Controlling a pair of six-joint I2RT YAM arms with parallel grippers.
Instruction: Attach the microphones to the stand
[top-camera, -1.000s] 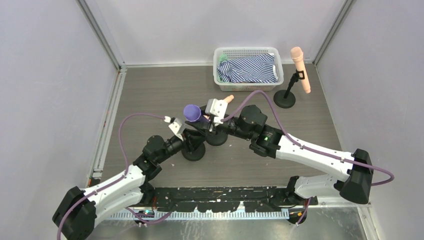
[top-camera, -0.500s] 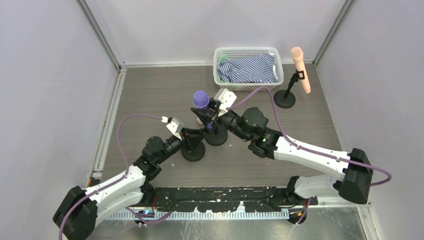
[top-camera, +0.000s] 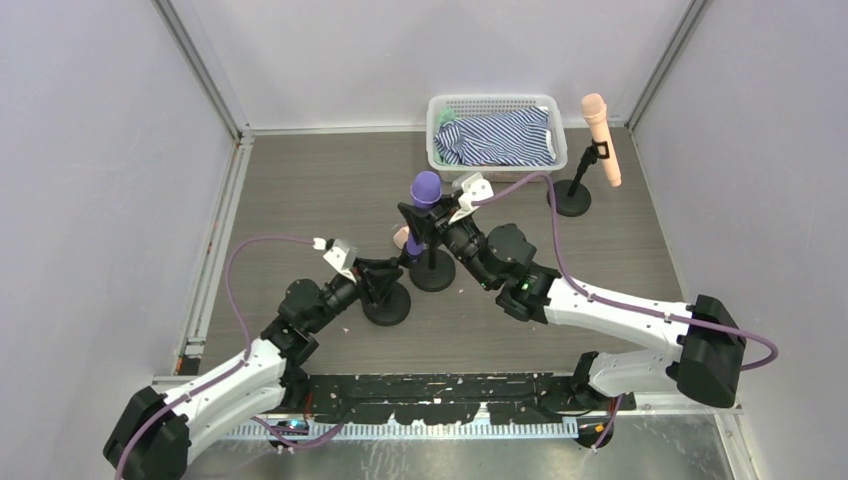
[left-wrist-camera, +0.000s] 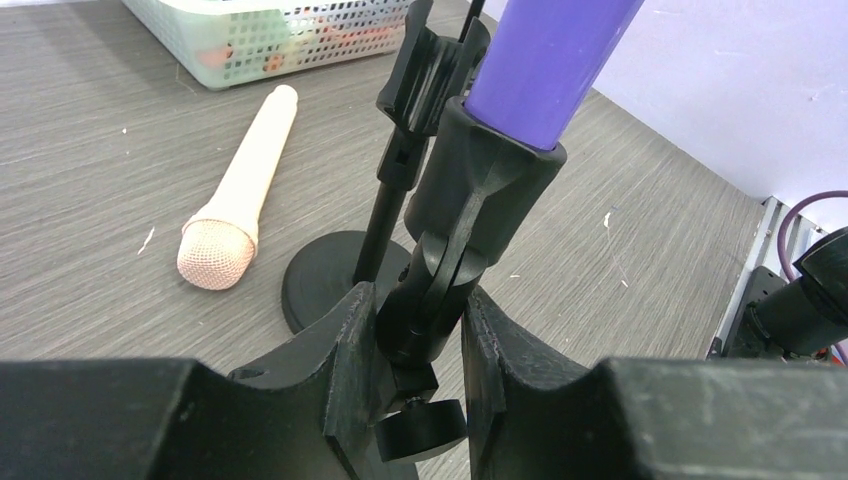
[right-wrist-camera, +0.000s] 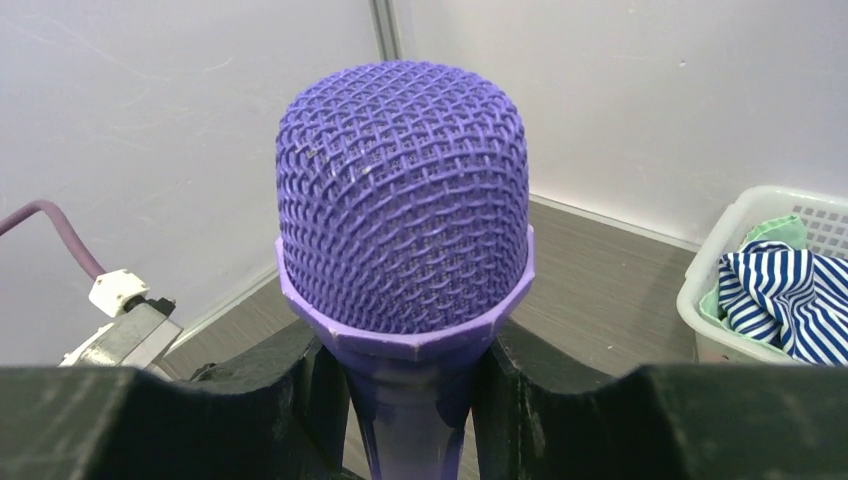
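Note:
The purple microphone (top-camera: 426, 190) stands nearly upright, and my right gripper (top-camera: 437, 222) is shut on its neck just below the mesh head (right-wrist-camera: 403, 230). In the left wrist view its handle (left-wrist-camera: 545, 50) sits in the black clip (left-wrist-camera: 480, 190) of the near stand. My left gripper (left-wrist-camera: 418, 320) is shut on that stand's joint under the clip, above its base (top-camera: 387, 303). A second stand (left-wrist-camera: 340, 285) with an empty clip is just behind. A peach-pink microphone (left-wrist-camera: 235, 200) lies on the table beside it. Another peach-pink microphone (top-camera: 600, 138) is clipped on the back-right stand (top-camera: 571, 200).
A white basket (top-camera: 497, 103) with a striped cloth is at the back, and its rim also shows in the right wrist view (right-wrist-camera: 720, 260). Purple cables loop over both arms. The enclosure walls are close on the left, right and back.
My right gripper has carried the purple microphone back and to the right and tipped it upright. The left gripper has stayed on the near stand, shifting slightly.

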